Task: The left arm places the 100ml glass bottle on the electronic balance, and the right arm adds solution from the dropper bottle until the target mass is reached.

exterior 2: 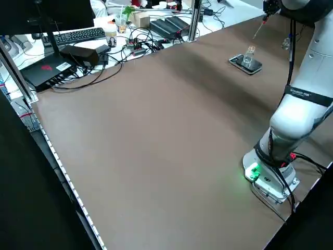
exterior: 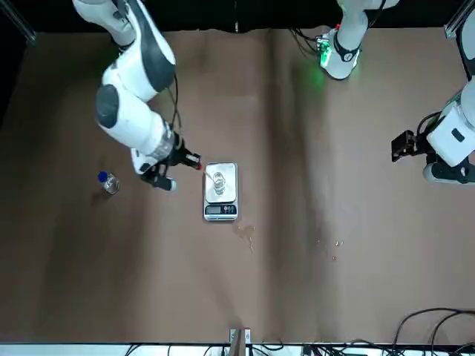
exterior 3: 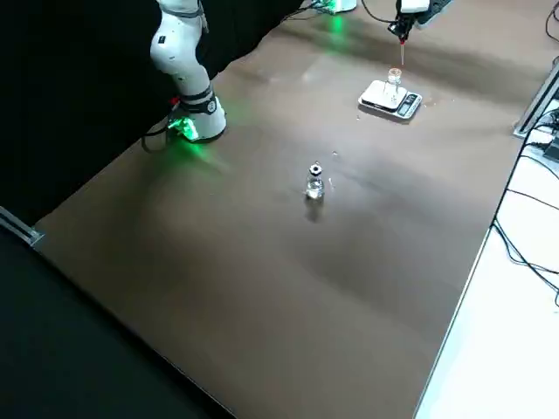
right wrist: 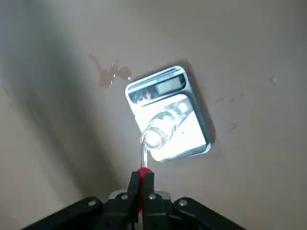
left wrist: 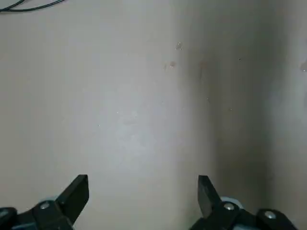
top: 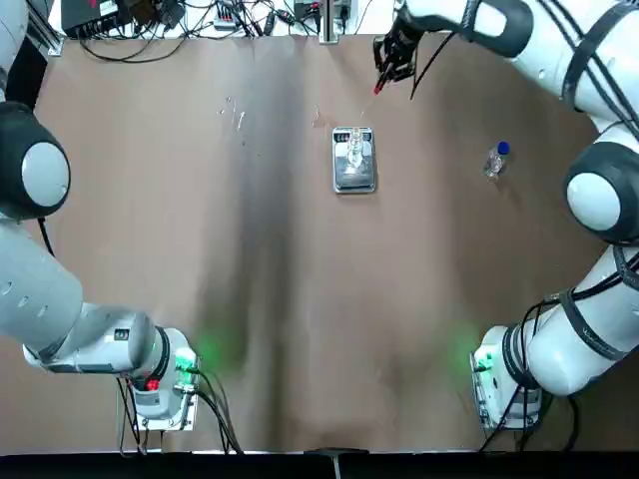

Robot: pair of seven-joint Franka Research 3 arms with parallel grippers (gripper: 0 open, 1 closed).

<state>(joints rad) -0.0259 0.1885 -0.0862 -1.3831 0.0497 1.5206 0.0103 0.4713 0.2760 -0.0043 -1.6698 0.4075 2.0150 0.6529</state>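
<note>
1. Brown bench [top: 300,329], cables along its far edge.
2. Left gripper [left wrist: 143,191] hangs spread wide over bare bench near the left edge.
3. 100ml glass bottle [top: 354,152] stands on the electronic balance [top: 353,172], mid-bench toward the far edge.
4. Right gripper [right wrist: 140,184] is clamped on the red-topped dropper [right wrist: 143,163], tip above the bottle's mouth.
5. Blue-capped bottle [top: 495,160] stands near the right edge.

The glass bottle [right wrist: 158,129] stands upright on the steel plate of the balance [right wrist: 194,139], clear, mouth open, near the middle of the table. Above it hangs the dropper [right wrist: 143,160], red top pinched in the right gripper [right wrist: 140,184], its thin glass tip a little above the bottle's mouth. The blue-collared dropper bottle [top: 495,160] stands well apart on the robot's right, upright.
</note>
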